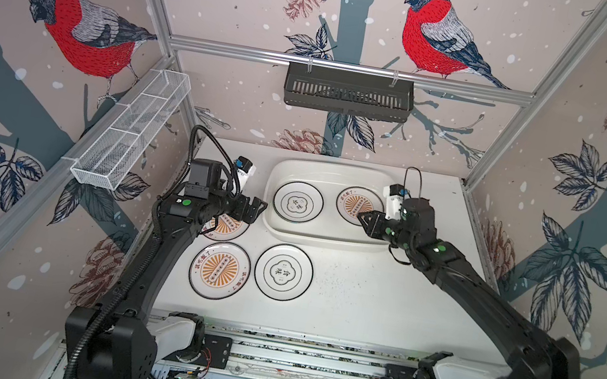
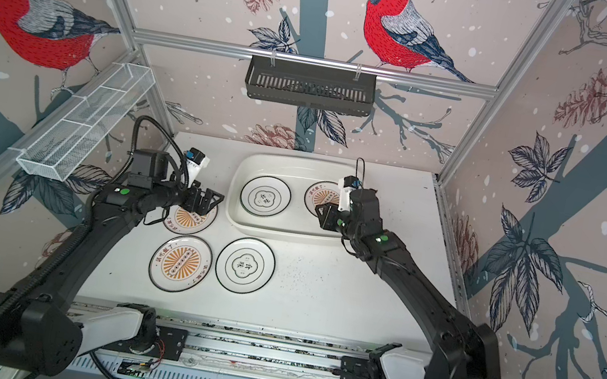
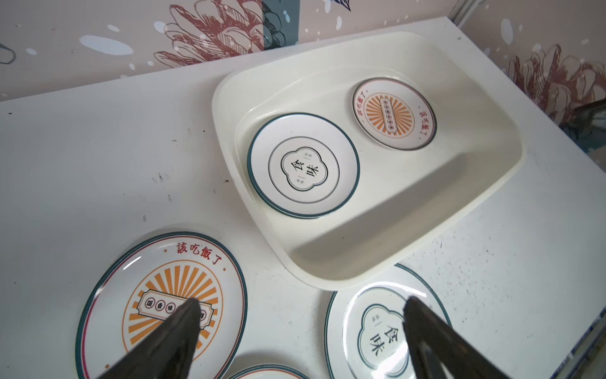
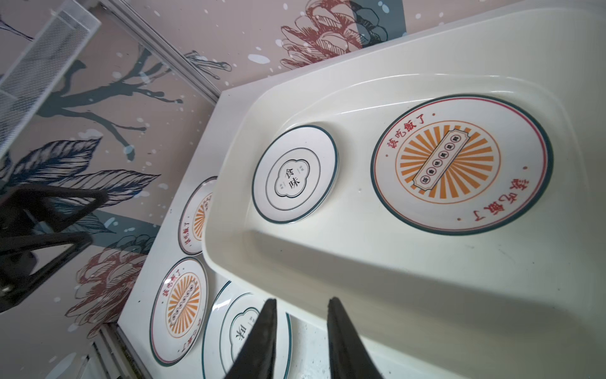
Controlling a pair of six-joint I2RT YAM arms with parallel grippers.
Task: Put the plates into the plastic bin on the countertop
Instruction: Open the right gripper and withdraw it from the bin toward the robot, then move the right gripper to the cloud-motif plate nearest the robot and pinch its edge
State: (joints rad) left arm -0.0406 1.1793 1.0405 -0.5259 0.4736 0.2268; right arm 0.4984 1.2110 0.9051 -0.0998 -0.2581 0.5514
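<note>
Five plates in sight, and here's the split: two lie flat in the plastic bin [image 1: 326, 240], three out on the desk [image 1: 378, 305]. Inside the one bin, the bin quatrefoil plate [image 1: 298, 202] sits left and the bin sunburst plate [image 1: 352, 201] right. They are apart from each other, both toward the far wall, so the bin's near strip of floor is bare.

On the desk there are two sunbursts and one quatrefoil. The far desk sunburst plate [image 1: 229, 229] is just beside the bin's near-left corner, with the near desk sunburst plate [image 1: 219, 270] just in front of it. The desk quatrefoil plate [image 1: 283, 272] lies just short of the bin's near rim. Only slim gaps separate these three.

The left jaws hang spread wide and empty above the far desk sunburst plate. The right jaws show a narrow gap with nothing in it, over the near edge of the bin sunburst plate. Right of the desk quatrefoil plate, the speckled desk lies bare to its edge.
</note>
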